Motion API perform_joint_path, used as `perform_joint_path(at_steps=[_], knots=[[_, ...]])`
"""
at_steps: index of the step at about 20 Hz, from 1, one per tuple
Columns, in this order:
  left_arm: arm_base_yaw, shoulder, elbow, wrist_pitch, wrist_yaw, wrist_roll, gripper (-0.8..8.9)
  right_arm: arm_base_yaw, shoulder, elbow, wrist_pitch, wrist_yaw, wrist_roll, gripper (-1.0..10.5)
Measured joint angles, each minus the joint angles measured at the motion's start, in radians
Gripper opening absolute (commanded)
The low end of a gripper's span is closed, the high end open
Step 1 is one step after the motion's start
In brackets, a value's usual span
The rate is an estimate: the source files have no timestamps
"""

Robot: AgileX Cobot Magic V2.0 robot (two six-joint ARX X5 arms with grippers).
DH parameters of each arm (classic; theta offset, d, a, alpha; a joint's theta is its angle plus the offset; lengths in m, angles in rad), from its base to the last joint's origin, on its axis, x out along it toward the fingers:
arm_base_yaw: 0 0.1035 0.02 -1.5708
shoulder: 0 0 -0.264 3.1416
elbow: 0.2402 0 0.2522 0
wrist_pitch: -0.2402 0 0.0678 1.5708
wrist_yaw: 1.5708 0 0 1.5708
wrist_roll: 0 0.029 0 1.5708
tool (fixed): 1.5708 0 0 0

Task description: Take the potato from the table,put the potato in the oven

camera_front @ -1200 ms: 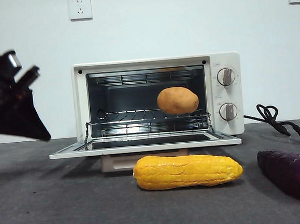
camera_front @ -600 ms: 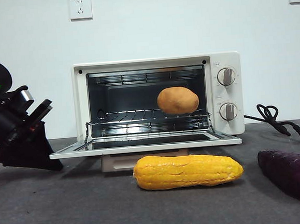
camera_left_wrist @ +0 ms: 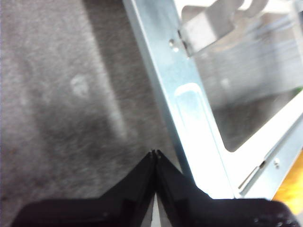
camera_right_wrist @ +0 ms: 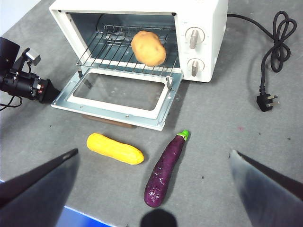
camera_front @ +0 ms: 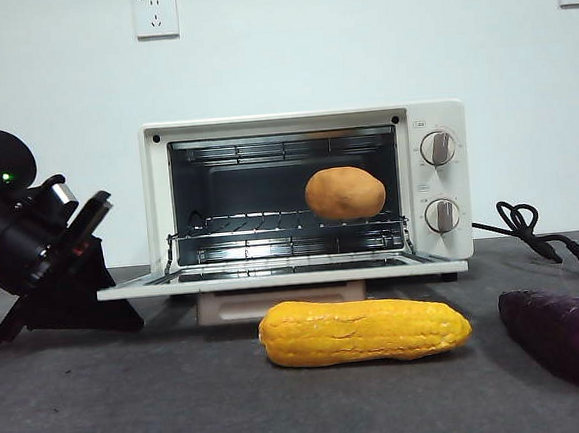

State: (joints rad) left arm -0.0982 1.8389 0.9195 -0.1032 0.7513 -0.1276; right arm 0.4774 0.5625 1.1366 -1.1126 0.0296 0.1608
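The potato (camera_front: 345, 193) lies on the wire rack (camera_front: 285, 222) inside the oven (camera_front: 308, 190), toward the side with the knobs, in the same spot as a second ago. The oven door (camera_front: 282, 274) hangs open and flat over the table (camera_front: 133, 399). The left gripper (camera_left_wrist: 155, 153) has come lower and nearer since the earlier frames, dropping from above door height to table level; its jaws are pressed together, tips just beside the door's corner (camera_right_wrist: 56, 101). The right gripper (camera_right_wrist: 154, 163) hangs high above the scene with its jaws spread wide, holding nothing. The corn (camera_front: 365, 330) and the purple eggplant (camera_front: 565, 335) lie in front of the oven, unmoved.
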Motion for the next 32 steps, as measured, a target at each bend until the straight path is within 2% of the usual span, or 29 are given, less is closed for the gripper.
perform_joint_path(at_steps=[6,10,14,17,20,23,27,32], knots=[[0.044,0.001,-0.003,0.099,0.158,-0.096,-0.08,0.0,0.0,0.0,0.0,0.0,0.0,5.7],[0.064,0.0,-0.003,0.261,0.252,-0.203,-0.08,0.0,0.0,0.0,0.0,0.0,0.0,5.7],[0.063,0.0,-0.003,0.47,0.251,-0.338,-0.08,0.0,0.0,0.0,0.0,0.0,0.0,5.7],[0.059,-0.002,-0.003,0.624,0.175,-0.444,-0.08,0.0,0.0,0.0,0.0,0.0,0.005,5.7],[0.058,-0.004,-0.002,0.735,0.089,-0.506,-0.08,0.0,0.0,0.0,0.0,0.0,0.011,5.7],[0.06,-0.005,-0.002,0.756,0.093,-0.529,-0.08,0.0,0.0,0.0,0.0,0.0,0.012,5.7],[0.057,-0.041,-0.002,0.725,0.159,-0.538,-0.07,0.0,0.0,0.0,0.0,-0.003,0.012,5.7],[0.032,-0.228,-0.002,0.604,0.156,-0.503,-0.07,0.0,0.0,0.0,0.0,-0.003,0.006,5.7]])
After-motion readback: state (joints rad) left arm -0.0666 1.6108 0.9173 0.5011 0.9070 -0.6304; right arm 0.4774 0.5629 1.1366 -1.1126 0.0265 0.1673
